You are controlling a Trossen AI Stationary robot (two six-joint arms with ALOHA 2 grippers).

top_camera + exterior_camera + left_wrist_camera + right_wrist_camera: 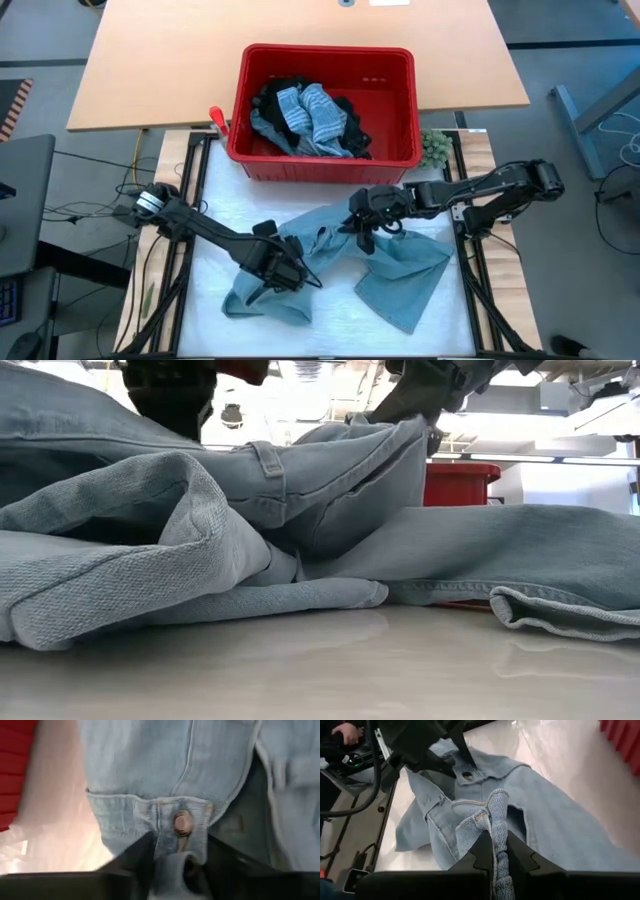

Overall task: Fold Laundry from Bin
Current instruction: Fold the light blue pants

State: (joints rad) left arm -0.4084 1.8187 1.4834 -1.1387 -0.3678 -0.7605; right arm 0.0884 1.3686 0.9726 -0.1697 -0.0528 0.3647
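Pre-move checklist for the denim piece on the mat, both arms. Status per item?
1. Right end effector grip: shut on a bunched fold of the light blue denim jeans. ok.
2. Left end effector grip: fingers on either side of the waistband below the copper button; whether it is fully clamped, cannot tell.
3. Garment spread flat: crumpled and folded over itself on the white table. not ok.
4. Garment out of the red rectangular plastic bin: lies on the table in front of it. ok.
5. Bin emptied: striped and black garments remain inside. not ok.
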